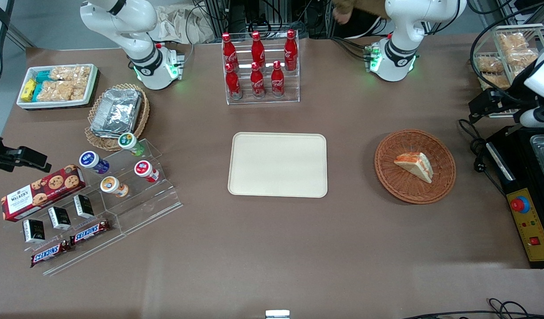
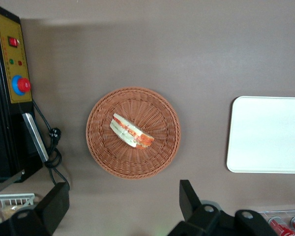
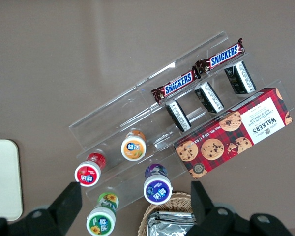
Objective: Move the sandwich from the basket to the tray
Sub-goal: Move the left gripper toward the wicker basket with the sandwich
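The sandwich lies flat inside the basket, cut edge showing orange-red filling. The basket sits well apart from the tray — toward the working arm's end of the table. The gripper hangs high above the basket, fingers spread wide, holding nothing.

Bright, even overhead light; soft shadow beside the round reddish-brown wicker basket; sharp focus, faint glare on brown tabletop.

The left arm's hand hangs high, fingers spread wide.
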### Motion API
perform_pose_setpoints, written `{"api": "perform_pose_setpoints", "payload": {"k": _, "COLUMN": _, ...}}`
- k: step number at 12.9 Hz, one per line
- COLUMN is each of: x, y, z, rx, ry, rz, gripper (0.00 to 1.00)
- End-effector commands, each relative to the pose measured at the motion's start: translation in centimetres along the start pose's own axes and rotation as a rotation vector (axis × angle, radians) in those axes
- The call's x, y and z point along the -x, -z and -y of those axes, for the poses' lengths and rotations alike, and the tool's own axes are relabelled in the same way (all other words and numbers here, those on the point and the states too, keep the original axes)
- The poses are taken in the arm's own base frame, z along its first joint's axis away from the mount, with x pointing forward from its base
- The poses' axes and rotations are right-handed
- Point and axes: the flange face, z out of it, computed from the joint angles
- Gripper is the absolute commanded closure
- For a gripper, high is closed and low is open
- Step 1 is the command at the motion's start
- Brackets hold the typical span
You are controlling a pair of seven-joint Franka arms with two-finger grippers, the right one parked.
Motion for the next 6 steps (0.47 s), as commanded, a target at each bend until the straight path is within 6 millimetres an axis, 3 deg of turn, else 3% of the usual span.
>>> {"api": "perform_pose_setpoints", "payload": {"k": 1, "x": 0.0, "y": -2.3, "z": 0.2, "rx": 0.001, "ry": 0.232, "rz": 0.064, "gripper": 0.0}}
{"api": "perform_pose_setpoints", "payload": {"k": 2, "x": 0.3, "y": -4.3, "z": 0.3, "rx": -0.011, "ry": 0.353, "rz": 0.101, "gripper": 0.0}}
{"api": "perform_pose_setpoints", "payload": {"k": 5, "x": 1.5, "y": -8.9, "z": 0.8, "rx": -0.021, "ry": 0.447, "rz": 0.103, "gripper": 0.0}}
{"api": "perform_pose_setpoints", "payload": {"k": 6, "x": 2.3, "y": -10.9, "z": 1.9, "rx": -0.015, "ry": 0.514, "rz": 0.087, "gripper": 0.0}}
